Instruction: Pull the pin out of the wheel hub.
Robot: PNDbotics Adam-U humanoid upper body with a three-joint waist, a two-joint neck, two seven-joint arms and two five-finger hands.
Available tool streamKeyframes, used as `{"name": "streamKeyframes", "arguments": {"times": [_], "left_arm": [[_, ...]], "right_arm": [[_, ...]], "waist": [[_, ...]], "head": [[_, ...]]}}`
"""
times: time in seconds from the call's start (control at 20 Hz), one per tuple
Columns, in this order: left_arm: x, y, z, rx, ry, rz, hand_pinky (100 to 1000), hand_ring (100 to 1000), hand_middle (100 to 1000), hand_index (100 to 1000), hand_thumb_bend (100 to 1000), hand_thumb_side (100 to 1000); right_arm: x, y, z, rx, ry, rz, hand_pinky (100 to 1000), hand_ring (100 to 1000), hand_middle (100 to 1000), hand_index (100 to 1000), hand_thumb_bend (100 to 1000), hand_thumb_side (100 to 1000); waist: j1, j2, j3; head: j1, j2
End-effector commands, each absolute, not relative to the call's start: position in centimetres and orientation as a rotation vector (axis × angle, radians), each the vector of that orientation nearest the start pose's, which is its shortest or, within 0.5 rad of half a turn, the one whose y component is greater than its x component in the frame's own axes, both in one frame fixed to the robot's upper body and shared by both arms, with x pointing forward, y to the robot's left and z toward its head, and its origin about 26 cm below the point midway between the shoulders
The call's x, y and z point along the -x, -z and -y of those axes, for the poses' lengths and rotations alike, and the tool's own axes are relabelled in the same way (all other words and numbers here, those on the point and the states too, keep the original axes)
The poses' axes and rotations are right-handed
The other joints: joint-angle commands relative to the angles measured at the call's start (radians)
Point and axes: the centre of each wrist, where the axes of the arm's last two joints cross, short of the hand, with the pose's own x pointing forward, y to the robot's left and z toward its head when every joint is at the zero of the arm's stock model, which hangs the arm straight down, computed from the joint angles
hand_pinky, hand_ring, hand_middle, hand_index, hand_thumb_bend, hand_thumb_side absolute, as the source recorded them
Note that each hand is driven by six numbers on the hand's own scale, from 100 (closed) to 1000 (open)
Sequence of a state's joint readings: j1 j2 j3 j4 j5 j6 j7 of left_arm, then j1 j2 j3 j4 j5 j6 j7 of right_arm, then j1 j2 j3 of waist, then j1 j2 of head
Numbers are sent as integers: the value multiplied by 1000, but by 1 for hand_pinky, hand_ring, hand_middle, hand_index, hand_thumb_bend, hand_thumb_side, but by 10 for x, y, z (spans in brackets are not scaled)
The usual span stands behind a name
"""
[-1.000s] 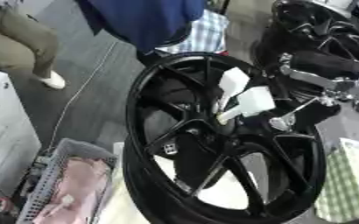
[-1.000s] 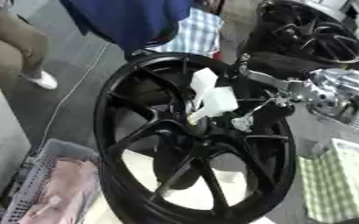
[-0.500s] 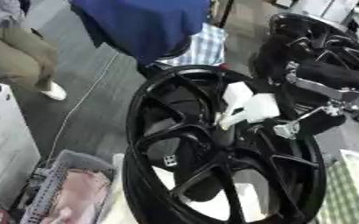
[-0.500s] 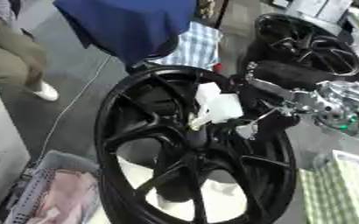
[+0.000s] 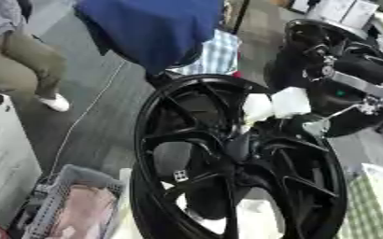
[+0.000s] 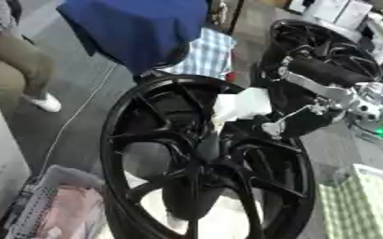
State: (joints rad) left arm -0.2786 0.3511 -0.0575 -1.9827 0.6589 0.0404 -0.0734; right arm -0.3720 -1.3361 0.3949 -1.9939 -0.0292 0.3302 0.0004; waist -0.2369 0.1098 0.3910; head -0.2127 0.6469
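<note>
Whole scene slightly soft. Wheel hub (image 5: 237, 148) centre dark; pin cannot be made out. Right hand (image 6: 270, 122) against the black spokes, fingers not separable, contact with the hub unclear. White fingers of the right hand near it, shape indistinct. Lower rim of the wheel (image 5: 145, 140) cut off at the bottom edge. Second wheel (image 6: 325, 51) behind, partly covered by the right arm.
</note>
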Motion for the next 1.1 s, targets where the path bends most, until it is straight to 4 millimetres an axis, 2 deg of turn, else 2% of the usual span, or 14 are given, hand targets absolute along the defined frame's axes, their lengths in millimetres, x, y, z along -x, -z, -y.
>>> {"name": "streamKeyframes", "arguments": {"times": [0.05,0.5,1.1], "left_arm": [[-297,-194,-253,619,173,2097,850,719,636,824,163,693],[-297,-194,-254,612,171,2098,850,719,636,824,162,692],[-297,-194,-257,593,161,2106,851,720,636,824,159,692]], "right_arm": [[-277,-279,326,901,-1245,1473,759,571,278,309,157,123],[-276,-289,331,903,-1139,1454,739,558,270,301,103,105],[-271,-312,343,991,-977,1378,746,561,271,301,120,100]], "waist": [[11,-18,-4],[11,-17,-12],[11,-15,-31]], "head": [[2,-16],[3,-16],[17,-6]]}}
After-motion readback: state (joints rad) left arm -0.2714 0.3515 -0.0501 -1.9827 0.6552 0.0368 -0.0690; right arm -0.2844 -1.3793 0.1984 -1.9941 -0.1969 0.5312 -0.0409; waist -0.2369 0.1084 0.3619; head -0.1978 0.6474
